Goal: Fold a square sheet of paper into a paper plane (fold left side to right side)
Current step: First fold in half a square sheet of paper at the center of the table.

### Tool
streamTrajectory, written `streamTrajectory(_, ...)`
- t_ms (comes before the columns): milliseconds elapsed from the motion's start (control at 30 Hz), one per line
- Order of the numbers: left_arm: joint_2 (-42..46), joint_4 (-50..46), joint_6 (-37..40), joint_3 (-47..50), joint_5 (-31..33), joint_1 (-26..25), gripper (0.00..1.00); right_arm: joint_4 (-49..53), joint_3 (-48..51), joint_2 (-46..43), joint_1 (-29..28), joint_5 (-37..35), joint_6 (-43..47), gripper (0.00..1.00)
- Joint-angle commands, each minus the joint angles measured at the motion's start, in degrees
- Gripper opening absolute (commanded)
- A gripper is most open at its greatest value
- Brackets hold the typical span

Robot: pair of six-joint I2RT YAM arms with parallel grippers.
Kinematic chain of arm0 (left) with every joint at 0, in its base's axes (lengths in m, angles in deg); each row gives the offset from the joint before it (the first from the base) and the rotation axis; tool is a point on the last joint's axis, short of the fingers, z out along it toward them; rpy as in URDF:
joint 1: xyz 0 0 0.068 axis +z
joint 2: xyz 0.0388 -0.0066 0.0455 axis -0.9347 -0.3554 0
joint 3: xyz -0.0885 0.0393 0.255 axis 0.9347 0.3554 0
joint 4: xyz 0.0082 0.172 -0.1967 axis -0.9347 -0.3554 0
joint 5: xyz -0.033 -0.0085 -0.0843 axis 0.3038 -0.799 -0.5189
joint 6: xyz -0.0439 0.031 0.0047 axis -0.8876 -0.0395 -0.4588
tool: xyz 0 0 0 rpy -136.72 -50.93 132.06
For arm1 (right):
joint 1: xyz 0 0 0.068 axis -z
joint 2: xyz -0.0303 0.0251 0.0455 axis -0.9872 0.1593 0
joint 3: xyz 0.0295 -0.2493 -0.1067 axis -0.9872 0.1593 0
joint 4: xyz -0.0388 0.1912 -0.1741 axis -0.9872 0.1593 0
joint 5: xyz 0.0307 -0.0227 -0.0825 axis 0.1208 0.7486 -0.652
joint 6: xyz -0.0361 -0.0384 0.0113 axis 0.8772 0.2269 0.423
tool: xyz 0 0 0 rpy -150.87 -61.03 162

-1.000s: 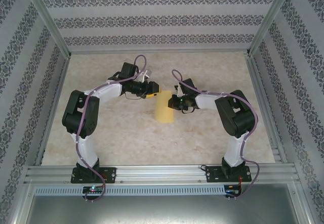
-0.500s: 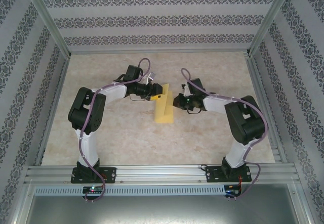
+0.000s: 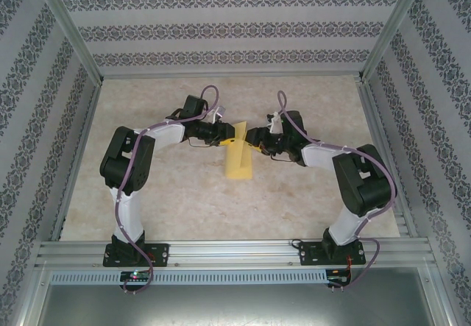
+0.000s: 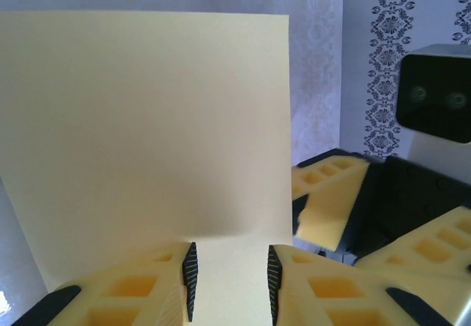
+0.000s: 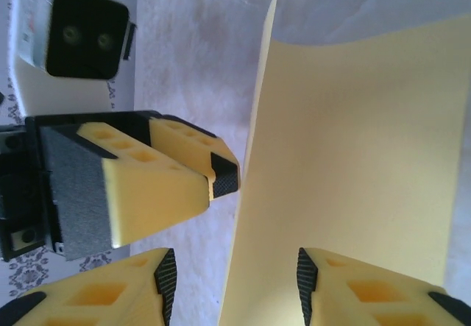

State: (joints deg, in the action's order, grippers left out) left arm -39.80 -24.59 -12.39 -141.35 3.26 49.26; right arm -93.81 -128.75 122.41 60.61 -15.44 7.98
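The square sheet of paper (image 3: 240, 161) is yellow and lies mid-table as a narrow strip. Its far part stands up as a raised flap (image 3: 238, 131) between both grippers. My left gripper (image 3: 225, 134) is just left of that flap. In the left wrist view the paper (image 4: 147, 127) faces the camera, and the left gripper (image 4: 229, 267) stands open with the sheet showing across the gap. My right gripper (image 3: 255, 139) is just right of the flap. In the right wrist view it (image 5: 235, 274) is partly open, with the paper's edge (image 5: 254, 142) running up between its fingers.
Both left fingers (image 5: 158, 182) and the left wrist camera (image 5: 79, 32) show close by in the right wrist view. The right gripper's fingers (image 4: 331, 201) sit beside the paper in the left wrist view. Aluminium frame rails (image 3: 221, 251) and patterned walls enclose the marble table (image 3: 162, 193).
The paper's far part has lifted from flat into an upright flap. The right gripper moved up beside the flap and opened. The left jaws narrowed.
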Motion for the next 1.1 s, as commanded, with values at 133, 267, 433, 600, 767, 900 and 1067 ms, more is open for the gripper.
streamTrajectory(133,-1.0,0.0,1.2,-1.7,0.4,-0.8,0.34,-2.9,-2.1,3.6,-2.2,1.3,-2.8,0.37)
streamTrajectory(267,-0.4,-0.4,1.5,-1.6,0.8,-0.8,0.34,-0.1,-2.6,3.9,-2.1,0.2,-0.8,0.13)
streamTrajectory(433,4.4,-2.4,3.6,1.1,5.9,-0.8,0.42,8.6,-5.2,5.2,-2.1,-3.2,5.2,0.04)
streamTrajectory(600,9.4,-7.4,6.1,4.2,12.5,-0.7,0.44,13.7,-7.2,6.7,-2.2,-5.9,8.7,0.04)
streamTrajectory(767,10.1,-9.9,6.2,6.2,16.4,-1.1,0.45,16.7,-7.7,7.8,-2.1,-8.7,10.1,0.05)
streamTrajectory(900,7.0,-12.0,6.8,4.4,17.3,-2.5,0.48,17.0,-7.3,8.3,-2.1,-9.7,10.5,0.05)
streamTrajectory(1067,2.9,-14.0,7.3,0.6,19.1,-4.5,0.48,17.0,-7.5,8.8,-2.2,-9.9,10.7,0.06)
